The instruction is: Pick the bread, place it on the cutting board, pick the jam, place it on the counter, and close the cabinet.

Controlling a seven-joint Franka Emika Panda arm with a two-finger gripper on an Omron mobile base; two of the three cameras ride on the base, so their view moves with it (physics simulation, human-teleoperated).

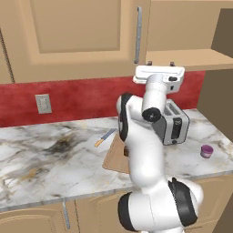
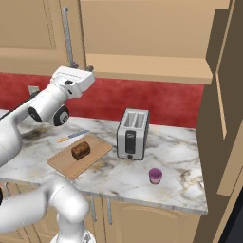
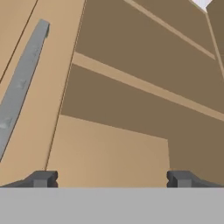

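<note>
One bread point(image 2: 80, 150), one jam point(image 2: 155, 175), one toaster point(image 2: 133, 134), one knife point(image 2: 72, 136)

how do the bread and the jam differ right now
The bread is a dark brown loaf; the jam is a purple jar with a paler lower part. The bread lies on the cutting board, left of the toaster; the jam stands straight on the bare counter, to the toaster's right and nearer the front edge. The bread looks larger than the jam. Both are free of the gripper, which is up at the cabinet.
</note>
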